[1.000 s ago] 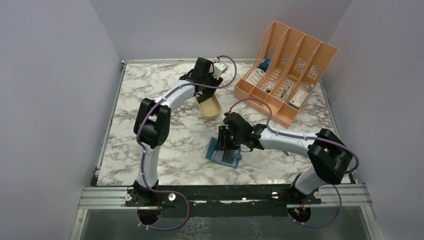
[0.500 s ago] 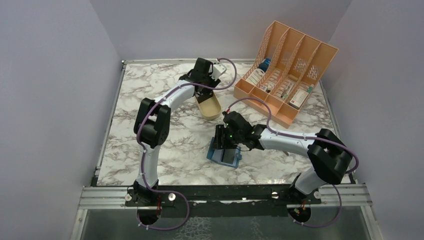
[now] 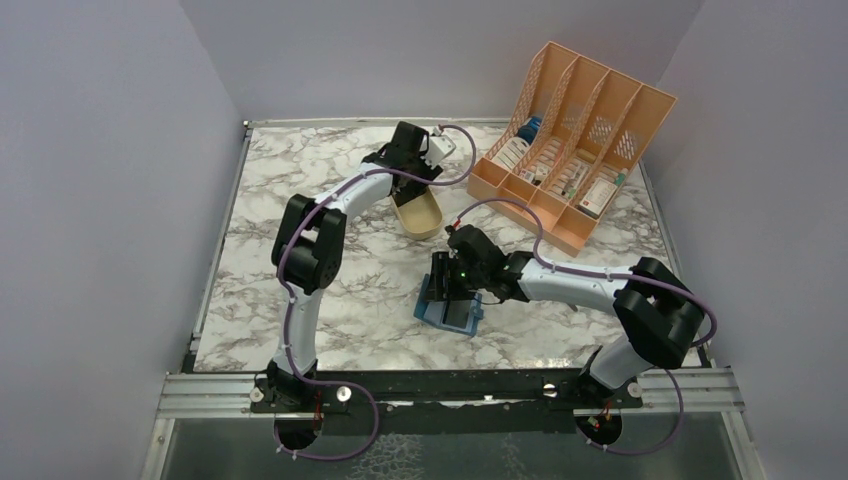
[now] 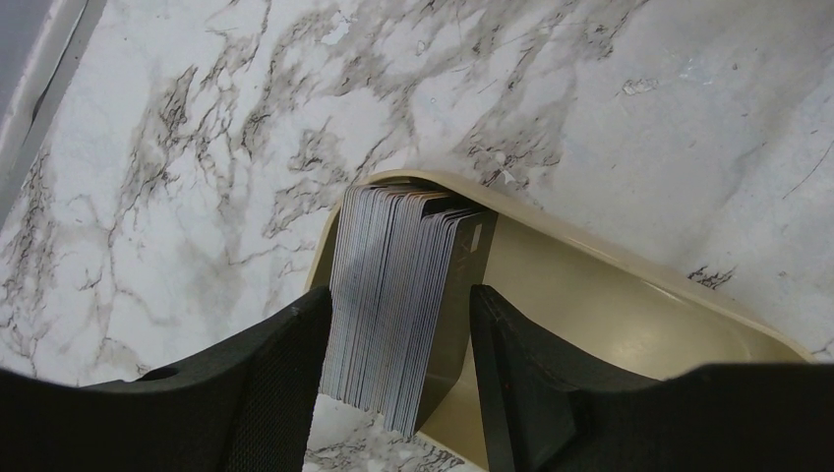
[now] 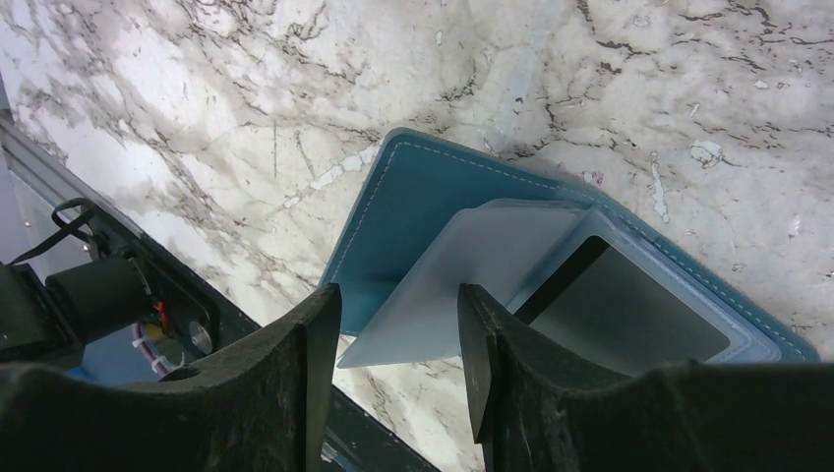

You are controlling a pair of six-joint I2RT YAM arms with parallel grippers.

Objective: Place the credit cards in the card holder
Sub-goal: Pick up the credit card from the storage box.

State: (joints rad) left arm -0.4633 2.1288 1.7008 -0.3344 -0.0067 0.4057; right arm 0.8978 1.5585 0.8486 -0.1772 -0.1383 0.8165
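Observation:
A stack of credit cards (image 4: 384, 246) stands on edge at one end of a tan tray (image 4: 610, 305). My left gripper (image 4: 401, 295) is open and straddles the stack. Its left finger is against the stack and its right finger stands off with a gap. In the top view it hangs over the tray (image 3: 421, 215). The card holder (image 5: 413, 197) lies open on the marble, teal back down, with a pale flap (image 5: 482, 265) raised and a dark card (image 5: 629, 315) in a pocket. My right gripper (image 5: 398, 295) is open just above the flap. In the top view the holder (image 3: 447, 312) lies mid-table.
An orange slotted file rack (image 3: 575, 150) with boxes stands at the back right. The table's front rail (image 5: 148, 295) and a cable lie close below the holder. Grey walls close in the table on three sides.
The right gripper shifted slightly over the card holder, then held still. The left wrist turned a little over the tray.

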